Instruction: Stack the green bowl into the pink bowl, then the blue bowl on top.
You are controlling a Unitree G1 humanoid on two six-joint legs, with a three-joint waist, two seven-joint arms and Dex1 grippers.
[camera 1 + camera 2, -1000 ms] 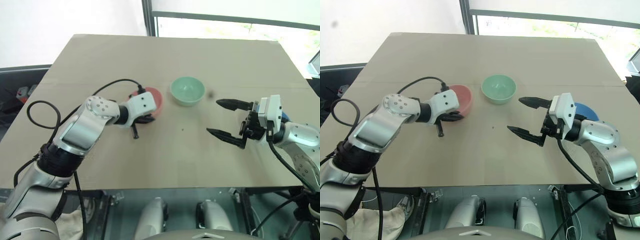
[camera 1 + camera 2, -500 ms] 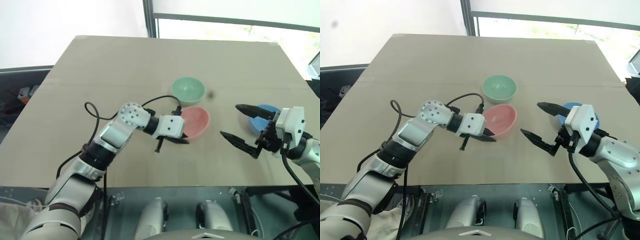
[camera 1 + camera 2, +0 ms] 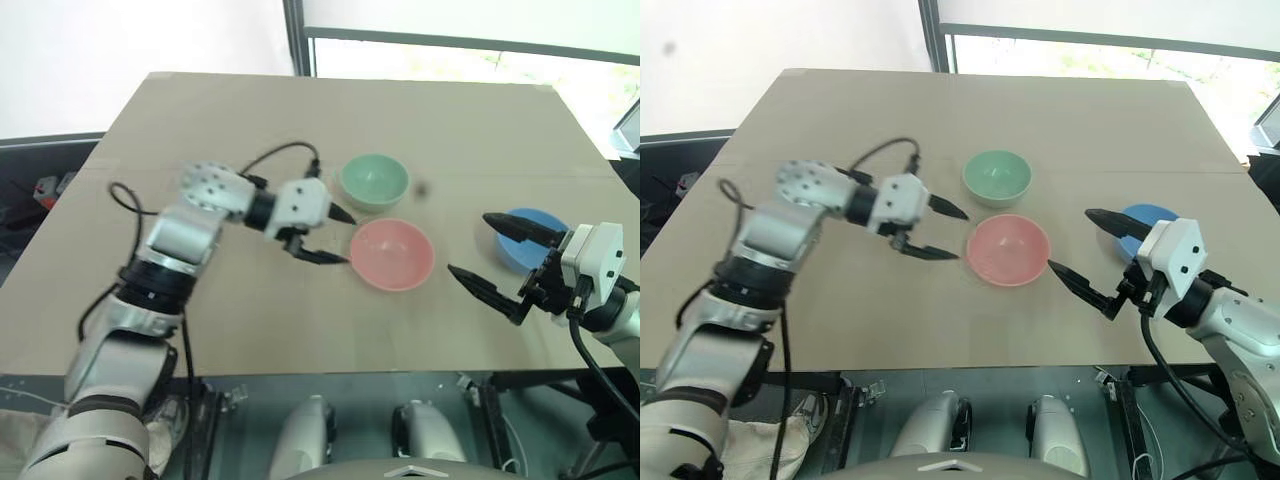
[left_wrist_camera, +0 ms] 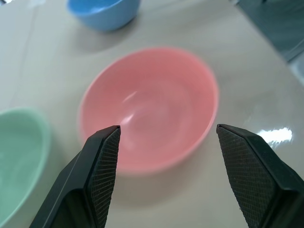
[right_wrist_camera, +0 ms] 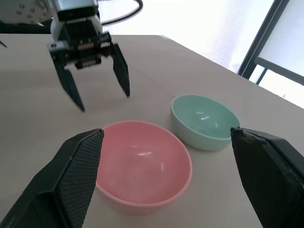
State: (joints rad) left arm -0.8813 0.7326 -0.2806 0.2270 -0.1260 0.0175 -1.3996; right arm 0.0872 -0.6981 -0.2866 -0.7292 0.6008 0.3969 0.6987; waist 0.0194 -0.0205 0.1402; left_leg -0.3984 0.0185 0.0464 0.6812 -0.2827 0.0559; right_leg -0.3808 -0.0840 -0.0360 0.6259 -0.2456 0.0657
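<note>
Pink bowl [image 3: 1009,249] and green bowl [image 3: 997,177] look unmarked.

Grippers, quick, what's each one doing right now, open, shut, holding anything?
Left gripper: open, empty, beside the pink bowl.
Right gripper: open wide, empty, near the blue bowl.

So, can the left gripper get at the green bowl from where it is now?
Probably yes. The left gripper is open and empty, just beside the green bowl, with bare table between them. The pink bowl sits nearer the robot and off that path; the right gripper is well away.
</note>
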